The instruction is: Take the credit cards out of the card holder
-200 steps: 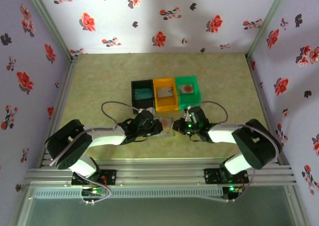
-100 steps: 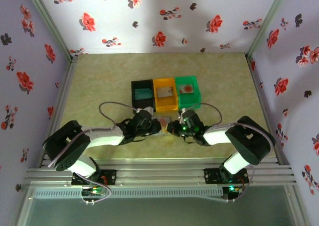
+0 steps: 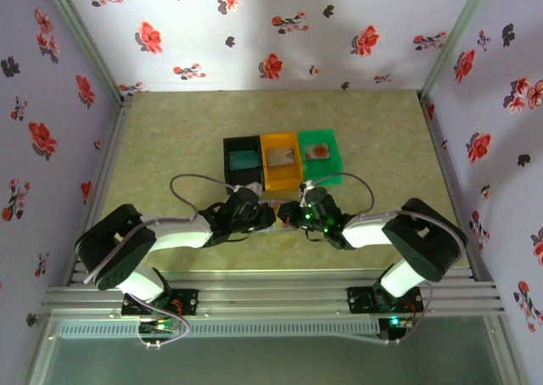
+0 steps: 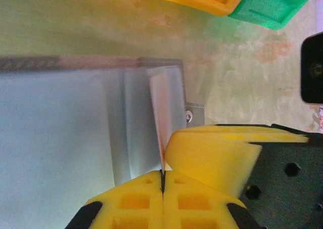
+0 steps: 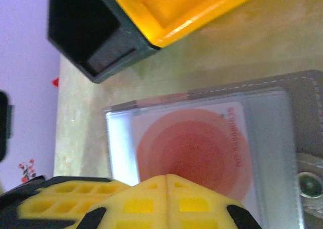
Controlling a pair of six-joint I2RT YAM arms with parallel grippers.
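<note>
The grey-silver card holder (image 4: 60, 138) lies open on the table just in front of the bins, between my two grippers (image 3: 280, 205). My left gripper (image 4: 162, 181) is shut on a thin raised leaf of the holder, seen edge-on. A pale credit card with a red-orange blot (image 5: 197, 148) sits inside the holder's clear pocket (image 5: 118, 138). My right gripper (image 5: 167, 178) is shut, its joined tips over the near edge of that card with nothing visible between them. The two grippers nearly touch above the holder, left gripper (image 3: 268, 216) and right gripper (image 3: 294, 216).
Three bins stand in a row just beyond the holder: black (image 3: 243, 161) with a teal card, orange (image 3: 282, 159) with a grey card, green (image 3: 320, 154) with a reddish card. Floral walls enclose the olive table (image 3: 170, 147) on three sides.
My right gripper has moved left onto the card holder and its jaws have finished closing. The left gripper has stayed shut in place.
</note>
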